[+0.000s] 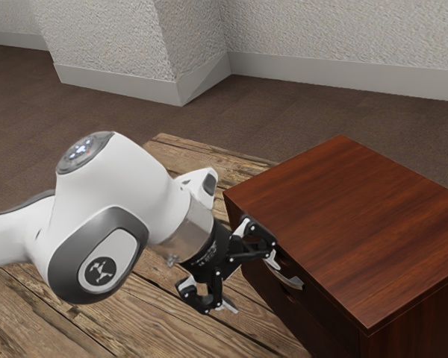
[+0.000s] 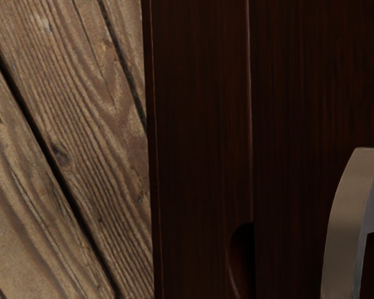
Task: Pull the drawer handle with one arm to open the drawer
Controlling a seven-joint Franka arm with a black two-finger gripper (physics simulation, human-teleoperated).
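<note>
The arm point(image 1: 112, 216) is in the approach step, and the pull has not begun. The gripper point(image 1: 246, 274) sits right at the front face of the dark red-brown cabinet point(image 1: 358, 216). Its fingers are spread wide, one high by the cabinet's top front edge and one low over the desk point(image 1: 75, 328), and they clasp nothing. The drawer handle point(image 1: 287, 274), a curved silver bar, is mounted on the drawer front point(image 1: 299, 307) just beyond the upper finger, towards the exterior view's right. It is not between the fingers. In the wrist view the handle point(image 2: 352, 224) appears off to one side against the dark wood, so the hand is probably offset from it. The drawer front looks flush with the cabinet, with no gap visible.

The next move probably calls for shifting the gripper along the front until the bar lies between the fingers. It would then close on the bar and draw straight back, away from the cabinet.

The desk is made of rough, weathered planks with dark seams and knots. The room beyond has brown carpet, white textured walls with a pale skirting board, and a wall corner that juts out.
</note>
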